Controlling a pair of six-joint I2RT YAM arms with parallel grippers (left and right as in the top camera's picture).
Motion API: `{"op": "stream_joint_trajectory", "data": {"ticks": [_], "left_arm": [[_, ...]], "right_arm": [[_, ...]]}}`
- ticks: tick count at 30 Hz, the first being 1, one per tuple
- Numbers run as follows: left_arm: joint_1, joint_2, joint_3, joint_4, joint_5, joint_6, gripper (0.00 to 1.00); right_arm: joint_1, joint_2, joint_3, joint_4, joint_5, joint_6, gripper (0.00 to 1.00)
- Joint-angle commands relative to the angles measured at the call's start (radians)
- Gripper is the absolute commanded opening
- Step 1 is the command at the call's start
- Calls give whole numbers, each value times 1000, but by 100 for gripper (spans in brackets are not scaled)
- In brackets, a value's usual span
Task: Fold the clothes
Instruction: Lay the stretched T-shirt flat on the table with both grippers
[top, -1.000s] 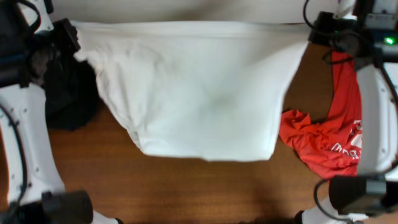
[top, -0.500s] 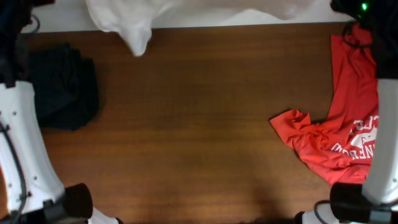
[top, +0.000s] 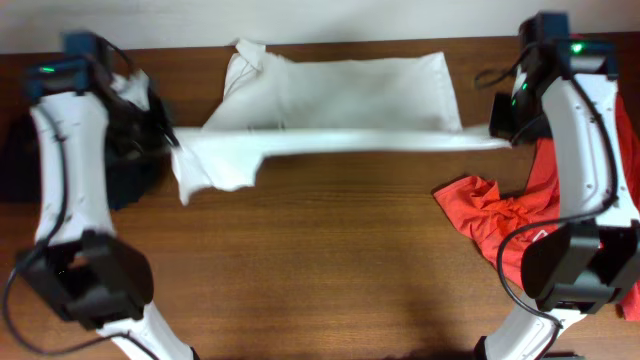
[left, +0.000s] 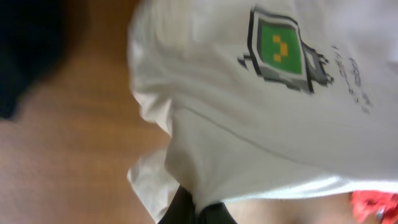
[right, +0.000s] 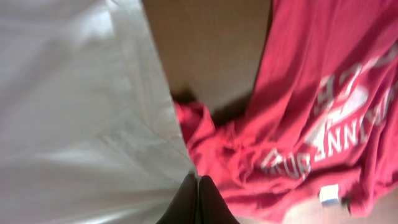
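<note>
The white T-shirt (top: 350, 95) is stretched across the back of the table between my two grippers, its far part lying on the wood. My left gripper (top: 172, 145) is shut on its left edge, a sleeve hanging below. My right gripper (top: 497, 132) is shut on its right edge. The left wrist view shows the green-and-grey pixel print (left: 278, 46) on the white cloth above my closed fingers (left: 198, 210). The right wrist view shows white cloth (right: 81, 106) pinched in my fingers (right: 198, 186). The red T-shirt (top: 520, 225) with white lettering (right: 323, 134) lies crumpled at the right.
A dark garment (top: 120, 160) lies at the left edge behind my left arm, also at the top left of the left wrist view (left: 25, 50). Brown wooden tabletop (top: 330, 260) fills the front. The table's back edge runs just behind the white shirt.
The white shirt was lifted up out of the top of the view half a second ago; now it is back down, stretched low between both grippers over the table's rear.
</note>
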Motion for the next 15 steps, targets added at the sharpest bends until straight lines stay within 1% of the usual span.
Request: {"op": "stream_joint_trajectory", "data": {"ticks": [1, 3, 7, 9, 11, 13, 15], "left_arm": [[-36, 22, -182, -15, -58, 78, 0], [-43, 21, -277, -31, -58, 86, 0], [-43, 21, -407, -72, -63, 114, 0], [-43, 19, -454, -96, -112, 113, 0], [-40, 8, -502, -95, -166, 72, 0], [-35, -7, -529, -94, -263, -8, 0], [-31, -22, -534, -95, -296, -40, 0]], "right_arm": [[-26, -11, -137, -6, 84, 17, 4], [-26, -11, -199, -24, 77, 26, 4], [-41, -11, -296, -58, 79, 44, 4], [-54, -11, -327, -84, 92, 68, 4], [-69, -12, -364, -120, 117, 102, 4], [-81, -12, -391, -150, 122, 114, 4], [-86, -12, -406, -164, 122, 126, 4]]}}
